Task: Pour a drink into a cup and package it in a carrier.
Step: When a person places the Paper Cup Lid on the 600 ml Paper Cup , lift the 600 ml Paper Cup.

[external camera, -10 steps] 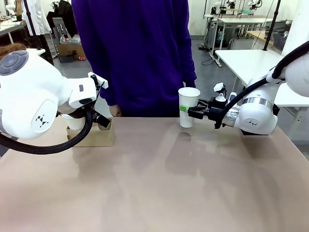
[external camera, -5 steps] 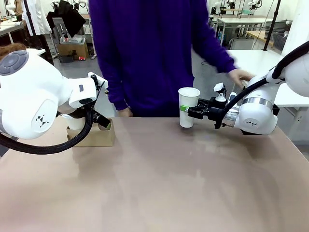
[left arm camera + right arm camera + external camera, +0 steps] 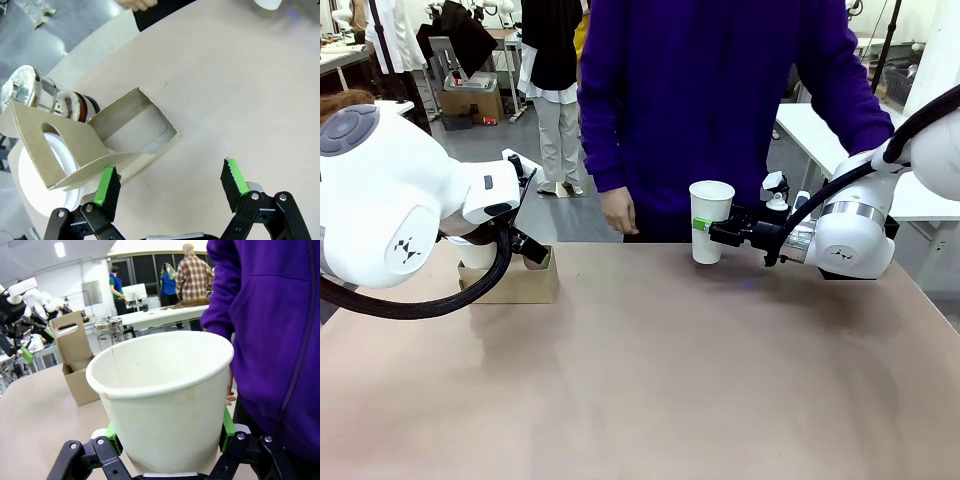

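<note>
In right gripper (image 3: 704,227), one cup (image 3: 711,205)

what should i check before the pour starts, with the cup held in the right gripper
1. The cup is clamped in the right gripper: ok.
2. The cup is upright with its mouth up: ok.
3. The cup is empty: cannot tell, its bottom is hidden.
4. The left gripper is open and holds nothing: ok.
5. The glass pot is gripped for pouring: not ok, it stands untouched beside the carrier.
6. The person's hand is apart from the cup: ok.
</note>
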Controlling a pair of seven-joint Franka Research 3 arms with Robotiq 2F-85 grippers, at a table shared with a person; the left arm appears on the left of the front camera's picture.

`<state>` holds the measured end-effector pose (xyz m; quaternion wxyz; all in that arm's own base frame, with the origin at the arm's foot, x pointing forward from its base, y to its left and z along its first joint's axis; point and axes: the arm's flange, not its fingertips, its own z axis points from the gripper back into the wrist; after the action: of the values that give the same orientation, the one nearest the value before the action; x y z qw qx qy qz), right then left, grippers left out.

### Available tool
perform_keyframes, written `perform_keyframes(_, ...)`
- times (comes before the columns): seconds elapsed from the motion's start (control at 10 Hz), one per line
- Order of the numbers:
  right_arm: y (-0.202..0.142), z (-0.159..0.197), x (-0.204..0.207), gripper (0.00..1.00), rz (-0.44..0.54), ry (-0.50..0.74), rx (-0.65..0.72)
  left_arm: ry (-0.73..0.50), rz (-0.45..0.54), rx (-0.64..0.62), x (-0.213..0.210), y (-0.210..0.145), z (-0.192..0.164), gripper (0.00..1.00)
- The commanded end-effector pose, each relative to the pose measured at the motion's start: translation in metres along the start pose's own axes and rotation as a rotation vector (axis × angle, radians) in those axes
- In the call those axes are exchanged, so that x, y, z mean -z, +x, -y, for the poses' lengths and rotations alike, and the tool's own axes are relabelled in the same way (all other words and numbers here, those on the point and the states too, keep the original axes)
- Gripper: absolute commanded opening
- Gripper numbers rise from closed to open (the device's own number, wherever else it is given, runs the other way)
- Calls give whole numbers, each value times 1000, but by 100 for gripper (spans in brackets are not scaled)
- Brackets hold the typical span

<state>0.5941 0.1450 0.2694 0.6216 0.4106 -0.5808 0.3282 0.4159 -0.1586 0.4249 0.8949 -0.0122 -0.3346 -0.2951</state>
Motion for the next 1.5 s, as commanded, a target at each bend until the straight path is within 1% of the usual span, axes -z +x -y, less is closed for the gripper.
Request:
perform_keyframes(0.0, 2, -1, 3, 84, 3, -8, -1, 1, 3, -1, -1, -1, -1, 100)
perform_keyframes(1.4, 2, -1, 3, 84, 3, -8, -1, 1, 3, -1, -1, -1, -1, 100)
